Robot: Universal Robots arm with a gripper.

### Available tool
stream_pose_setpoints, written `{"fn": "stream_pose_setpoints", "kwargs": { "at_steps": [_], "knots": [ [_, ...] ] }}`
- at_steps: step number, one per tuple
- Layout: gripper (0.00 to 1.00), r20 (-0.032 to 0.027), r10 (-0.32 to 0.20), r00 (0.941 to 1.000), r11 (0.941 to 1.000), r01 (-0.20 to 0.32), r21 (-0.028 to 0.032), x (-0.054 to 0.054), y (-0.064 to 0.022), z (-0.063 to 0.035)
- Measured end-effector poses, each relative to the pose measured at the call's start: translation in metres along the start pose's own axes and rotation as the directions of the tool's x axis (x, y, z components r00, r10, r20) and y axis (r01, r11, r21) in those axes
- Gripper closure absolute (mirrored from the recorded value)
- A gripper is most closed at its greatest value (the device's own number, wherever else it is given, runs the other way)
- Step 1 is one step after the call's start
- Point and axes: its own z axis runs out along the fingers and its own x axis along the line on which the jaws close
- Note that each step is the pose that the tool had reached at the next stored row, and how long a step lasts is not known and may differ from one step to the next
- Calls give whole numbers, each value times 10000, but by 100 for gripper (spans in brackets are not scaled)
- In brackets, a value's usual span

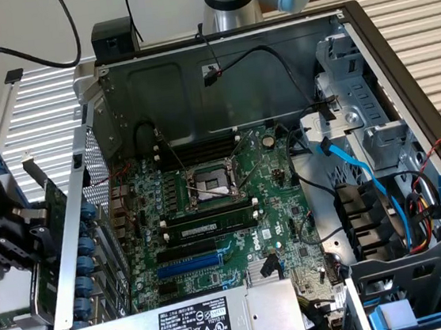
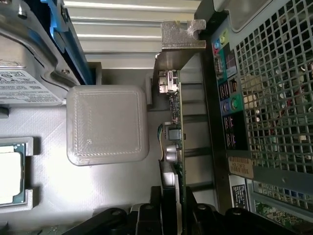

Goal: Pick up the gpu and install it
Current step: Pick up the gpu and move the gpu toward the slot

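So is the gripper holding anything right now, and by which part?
The gpu. The gripper clamps it across its two faces at the fan end, opposite the silver bracket.

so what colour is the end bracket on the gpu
Silver, bare metal. The end bracket on the gpu shows best in the wrist view.

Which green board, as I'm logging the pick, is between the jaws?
The gpu, the small card with the silver bracket, gripped outside the case; the motherboard lies inside it.
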Motion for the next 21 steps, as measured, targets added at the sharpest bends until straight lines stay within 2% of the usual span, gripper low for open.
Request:
{"fn": "stream_pose_setpoints", "kwargs": {
  "at_steps": [2,3,5,6,9,10,14,18,19,21],
  "knots": [
    [71,-9,18,10000,10000,-18,-85,-6,-3,-28],
    [71,-24,39,10000,9998,-39,-180,-16,-4,-74],
    [71,-61,48,10000,9998,-49,-197,-22,-8,-104],
    [71,-108,56,9999,9998,-58,-195,-24,-13,-111],
    [71,-293,90,9995,9998,-95,-171,-27,-34,-118],
    [71,-478,124,9988,9998,-131,-149,-30,-59,-123],
    [71,-741,165,9971,9998,-175,-118,-35,-99,-130],
    [71,-1088,223,9938,9997,-232,-70,-40,-140,-144],
    [71,-1153,232,9931,9997,-241,-60,-45,-151,-159],
    [71,-1239,245,9920,9997,-254,-52,-59,-171,-212]
  ]
}}
